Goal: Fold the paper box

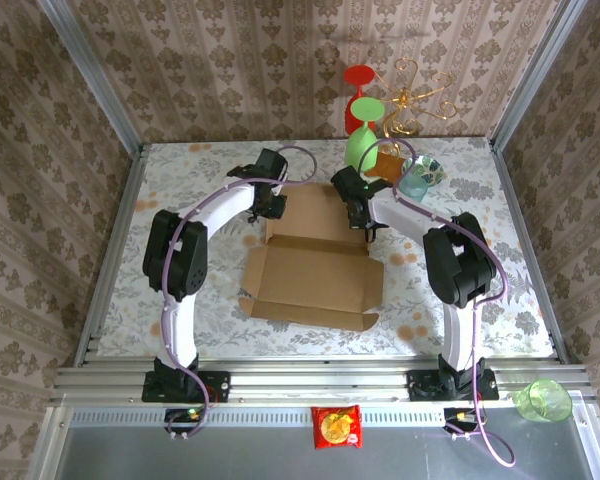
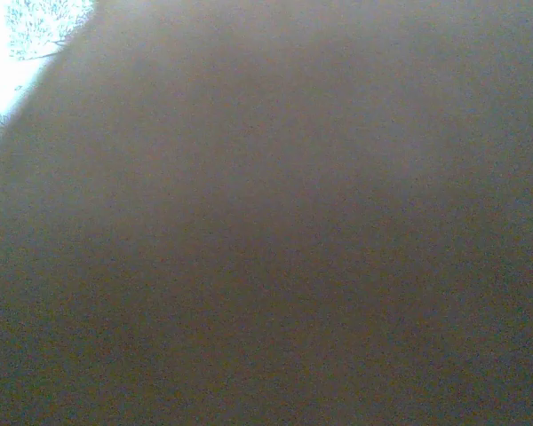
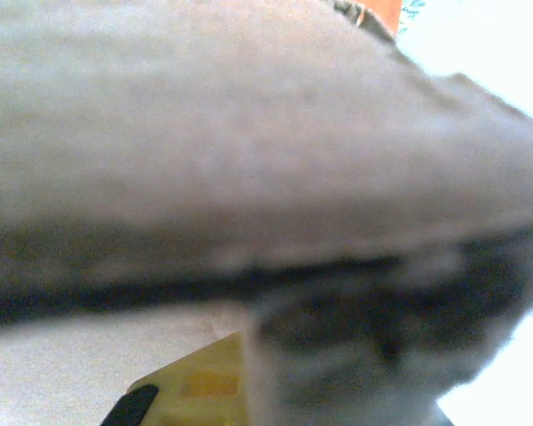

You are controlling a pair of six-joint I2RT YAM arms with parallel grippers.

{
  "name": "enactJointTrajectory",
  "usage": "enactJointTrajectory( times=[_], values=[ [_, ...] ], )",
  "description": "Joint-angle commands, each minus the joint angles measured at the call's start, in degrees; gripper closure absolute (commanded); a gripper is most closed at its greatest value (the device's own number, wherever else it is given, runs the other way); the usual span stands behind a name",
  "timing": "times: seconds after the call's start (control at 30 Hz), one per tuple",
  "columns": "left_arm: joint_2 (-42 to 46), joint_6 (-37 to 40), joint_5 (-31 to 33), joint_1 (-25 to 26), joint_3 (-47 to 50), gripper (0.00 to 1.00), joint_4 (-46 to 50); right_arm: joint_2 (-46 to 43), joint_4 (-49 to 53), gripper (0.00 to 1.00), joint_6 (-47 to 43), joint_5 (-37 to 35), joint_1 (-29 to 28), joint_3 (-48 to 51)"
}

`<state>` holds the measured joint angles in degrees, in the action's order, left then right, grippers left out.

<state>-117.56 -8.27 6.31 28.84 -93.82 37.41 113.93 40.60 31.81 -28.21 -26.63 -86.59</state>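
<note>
- Seen from above, the paper box (image 1: 315,280) lies in the middle of the patterned table (image 1: 180,200), between the two arms, as an open tan cardboard tray
- Its near edge and left side flaps are splayed outward; the wide far panel seems to be lifted off the table, though the angle makes this hard to judge
- The left gripper (image 1: 270,207) is at the far left corner of the box; its wrist camera is pressed so close to dark cardboard that I cannot tell how wide the jaws are or whether they hold anything
- The right gripper (image 1: 366,232) is at the far right corner, jaws closed; blurred cardboard crowds its camera, so a pinch on the panel is possible, not certain
- Judged progress: early to middle; walls are not squared, flaps untucked, lid not closed
</note>
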Motion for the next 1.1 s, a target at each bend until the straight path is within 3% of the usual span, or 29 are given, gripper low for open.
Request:
enactJointTrajectory(
  times=[0.0, 0.07, 0.2, 0.67, 0.93, 1.07],
  values=[
    [-2.4, -1.3, 0.4, 0.3, -0.7, 0.73, 3.7, 2.3, 6.5, 1.00, 2.4, 0.6, 0.1, -1.2],
    [-1.8, -2.1, -0.8, 0.2, -0.8, 0.64, 3.7, 2.2, 6.5, 1.00, 3.2, 1.3, 0.1, -0.5],
    [-0.6, -4.2, -3.3, 0.1, -1.1, 0.57, 3.4, 1.4, 6.3, 1.00, 4.5, 1.9, 0.1, 1.0],
    [0.4, -6.2, -6.0, -0.5, -6.7, 0.40, 8.9, 0.1, 9.9, 1.00, 8.0, 4.1, 0.1, 1.4],
    [4.8, -12.3, -8.1, -1.9, -6.3, 0.38, 10.5, 0.0, 12.5, 1.00, 12.5, 7.0, 0.2, 1.8],
    [8.4, -17.6, -6.2, -2.3, -4.2, 0.30, 10.7, 0.4, 14.4, 1.00, 15.2, 7.5, 0.2, 1.4]
  ],
)
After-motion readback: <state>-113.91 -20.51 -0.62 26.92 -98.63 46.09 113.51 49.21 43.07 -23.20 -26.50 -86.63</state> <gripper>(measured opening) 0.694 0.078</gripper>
